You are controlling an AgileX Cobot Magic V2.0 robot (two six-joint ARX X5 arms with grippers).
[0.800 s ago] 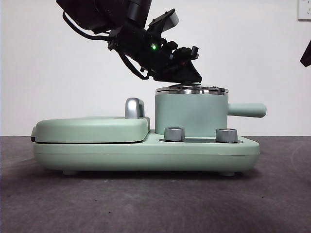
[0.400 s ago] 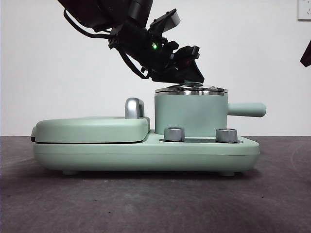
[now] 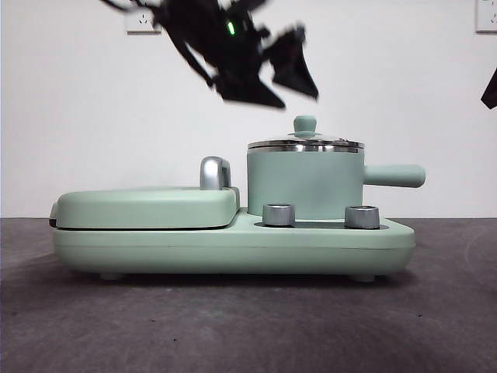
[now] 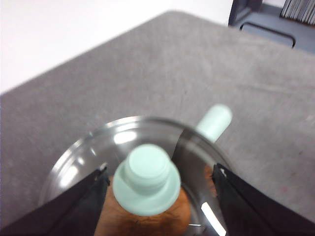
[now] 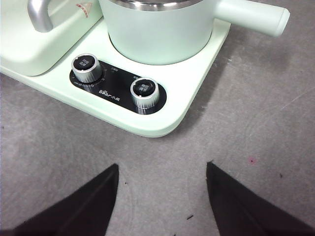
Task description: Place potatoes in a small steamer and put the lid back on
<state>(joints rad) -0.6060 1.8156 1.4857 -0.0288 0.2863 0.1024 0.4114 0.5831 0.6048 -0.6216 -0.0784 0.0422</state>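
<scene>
Left gripper (image 3: 272,85) hangs above the lid (image 3: 306,143), jaws spread wide to either side of the knob (image 4: 146,178) and touching nothing. That glass lid sits flat on the small steamer (image 3: 304,183), steel rim on steel rim. Through the glass, the orange-brown potato (image 4: 170,216) lies inside the pot. Its side handle (image 3: 394,176) juts out level. Steamer and hinged grill plate (image 3: 146,207) share one mint-green base (image 3: 233,247). Right gripper (image 5: 161,196) waits off to the side, also open and holding nothing, over the grey table (image 5: 256,147).
</scene>
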